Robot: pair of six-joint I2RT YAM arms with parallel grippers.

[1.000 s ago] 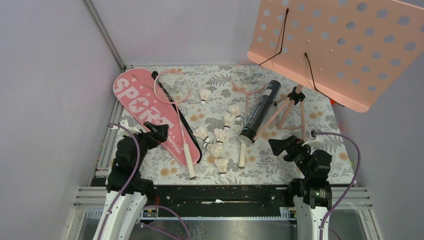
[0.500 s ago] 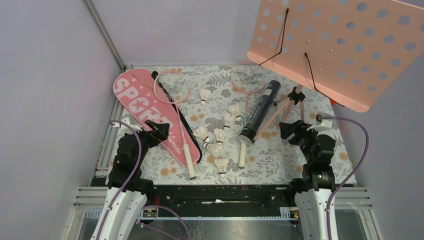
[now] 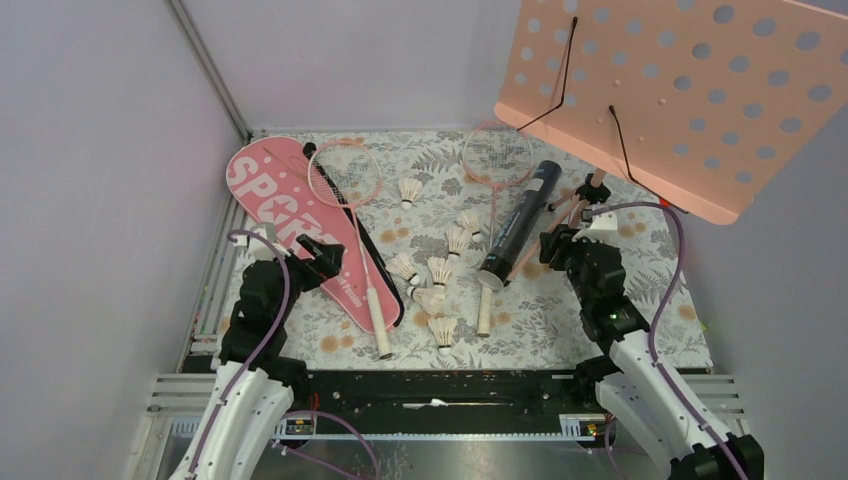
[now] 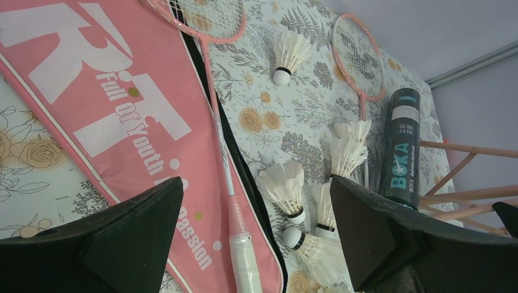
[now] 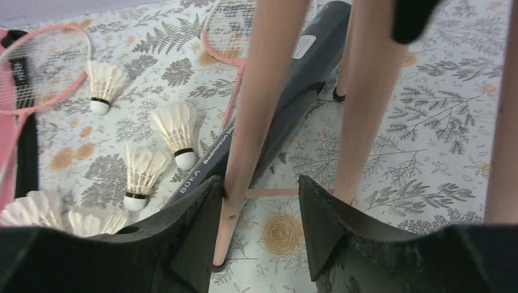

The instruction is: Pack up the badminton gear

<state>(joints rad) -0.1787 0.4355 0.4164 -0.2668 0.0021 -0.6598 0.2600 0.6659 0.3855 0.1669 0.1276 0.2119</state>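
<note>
The left gripper [image 3: 324, 256] is seen at the lower left of the top view. Its jaws are spread wide with nothing held, and it is poised over the lower part of the pink "SPORT" cover [image 3: 278, 208]. The cover is laid diagonally across the upper left of the floral cloth [image 3: 545, 325]. A pink-framed racket [image 3: 346, 176] is laid along the cover's right edge, white handle toward the bottom of the frame. A second racket [image 3: 497, 156] is found at upper centre, with the black BOKA tube [image 3: 519, 225] lying tilted just to its right. A lone shuttlecock [image 3: 410, 190] is set between the two racket heads, and the other shuttlecocks [image 3: 440, 272] are clustered at centre, between the first racket's handle and the tube. The right gripper [image 3: 552, 244] is placed right of centre, beside the tube's lower end, jaws parted and nothing clamped. In the right wrist view a pink tripod leg [image 5: 259, 104] of the music stand [image 3: 690, 90] is framed between the parted fingers. Whether the leg is touched cannot be told.
</note>
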